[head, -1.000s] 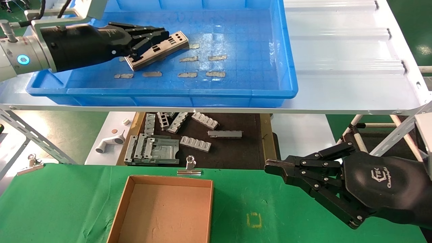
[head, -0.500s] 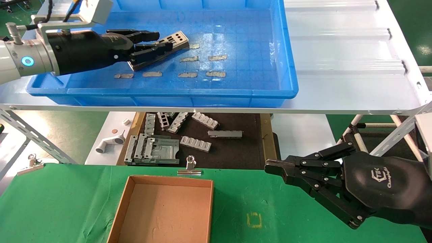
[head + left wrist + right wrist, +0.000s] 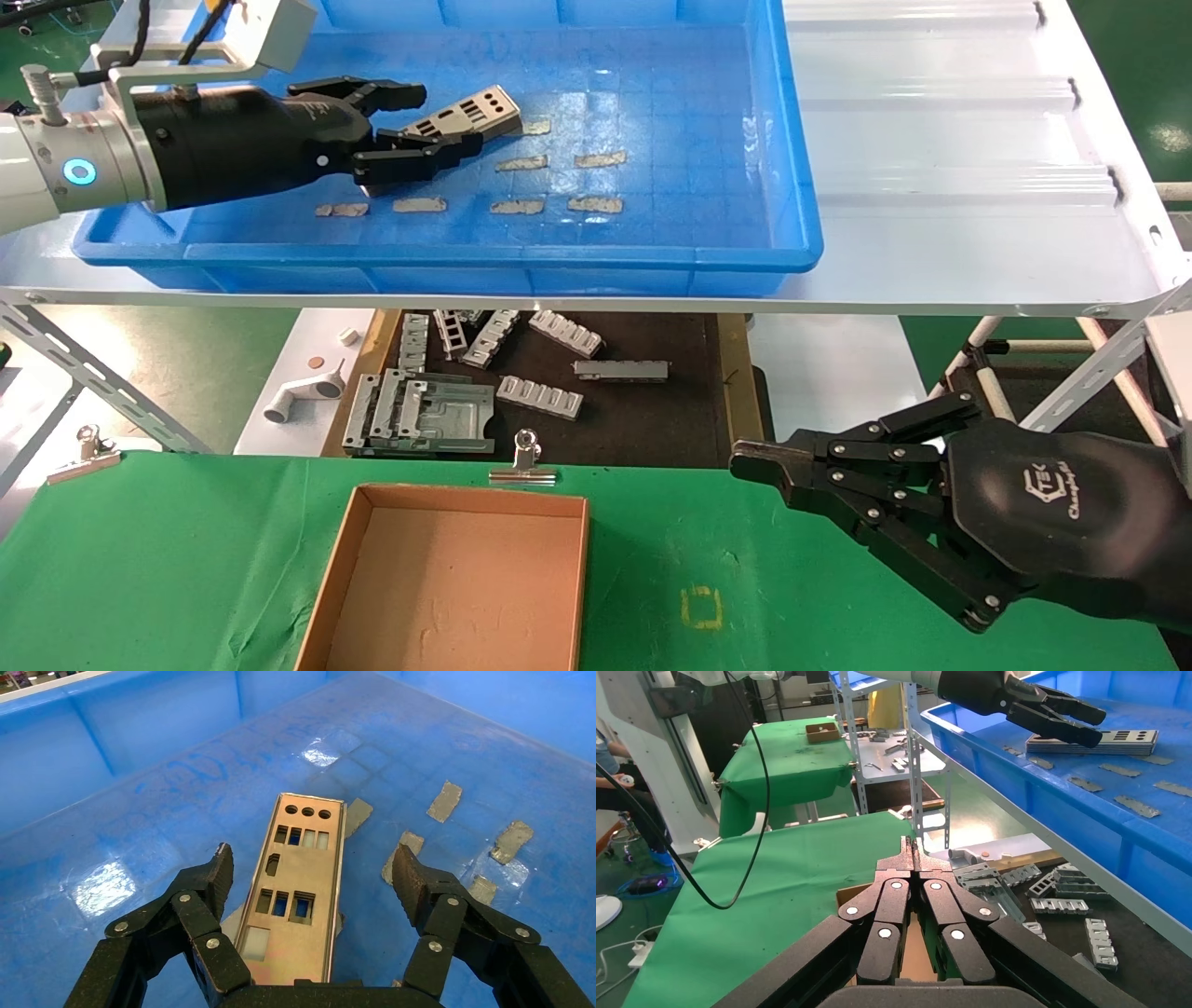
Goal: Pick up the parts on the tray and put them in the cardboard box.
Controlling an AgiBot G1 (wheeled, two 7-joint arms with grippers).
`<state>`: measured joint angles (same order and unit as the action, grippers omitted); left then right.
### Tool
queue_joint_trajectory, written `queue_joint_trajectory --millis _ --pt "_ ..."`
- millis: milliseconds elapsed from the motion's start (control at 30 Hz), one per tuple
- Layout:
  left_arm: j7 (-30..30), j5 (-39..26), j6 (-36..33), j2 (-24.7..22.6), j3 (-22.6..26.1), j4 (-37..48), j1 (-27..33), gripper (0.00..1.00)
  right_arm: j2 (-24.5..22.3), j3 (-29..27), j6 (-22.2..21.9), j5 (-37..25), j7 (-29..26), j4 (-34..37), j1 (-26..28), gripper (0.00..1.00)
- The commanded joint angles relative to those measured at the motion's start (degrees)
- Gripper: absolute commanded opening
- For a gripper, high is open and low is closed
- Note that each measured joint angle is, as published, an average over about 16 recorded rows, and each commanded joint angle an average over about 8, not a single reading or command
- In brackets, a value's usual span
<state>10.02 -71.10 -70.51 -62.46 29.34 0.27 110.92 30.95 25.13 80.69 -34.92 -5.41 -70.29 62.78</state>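
While flat in the tray (image 3: 652, 252), plate (image 3: 299, 888) lengthwise between left pincer (image 3: 313, 881) fingers

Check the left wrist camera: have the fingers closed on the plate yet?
No, the left gripper is open, its fingers standing off either side of the plate.

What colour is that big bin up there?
Blue, the tray; clearest in the head view.

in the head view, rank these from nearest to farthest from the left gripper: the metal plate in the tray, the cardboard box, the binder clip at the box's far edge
1. The metal plate, lying in the blue tray between the open fingers of the left gripper.
2. The binder clip, below the shelf, on the green cloth's far edge.
3. The cardboard box, on the green cloth, just nearer the robot than the clip.
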Motion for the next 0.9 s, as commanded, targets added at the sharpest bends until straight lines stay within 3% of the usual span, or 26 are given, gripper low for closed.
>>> queue_joint_trajectory --millis 33,900 --pt "0.01 0.01 0.07 0.07 -0.01 -0.05 -0.03 0.01 0.00 0.00 0.00 0.00 0.00 0.00 0.00 0.00" --pt "1.24 -0.37 0.31 0.07 0.26 -0.58 -0.16 0.00 0.00 0.00 0.00 0.00 0.00 0.00 0.00 0.00"
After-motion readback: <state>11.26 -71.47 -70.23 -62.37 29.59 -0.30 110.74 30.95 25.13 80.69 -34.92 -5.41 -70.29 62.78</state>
